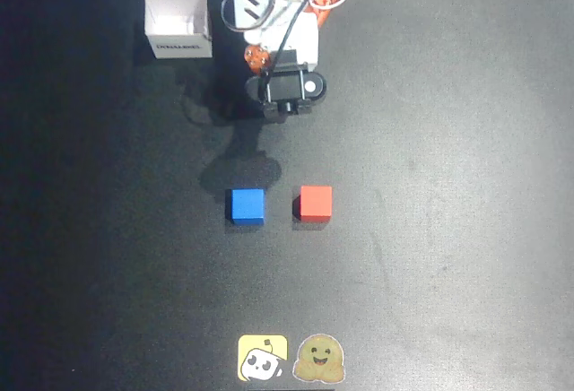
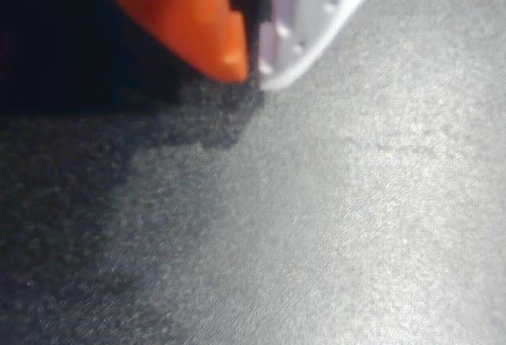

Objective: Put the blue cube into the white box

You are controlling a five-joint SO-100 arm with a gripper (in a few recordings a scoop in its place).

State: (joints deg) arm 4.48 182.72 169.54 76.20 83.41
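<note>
The blue cube sits on the dark table, left of centre in the overhead view, with nothing touching it. The white box stands open-topped at the upper left, dark print on its near wall. My arm is folded at the top centre, just right of the box and well above the cube. In the wrist view my gripper hangs close over bare table, its orange finger and white finger meeting at the tips, shut with nothing held.
A red cube of the same size lies just right of the blue one. Two stickers sit at the bottom edge. The black table spreads wide on both sides.
</note>
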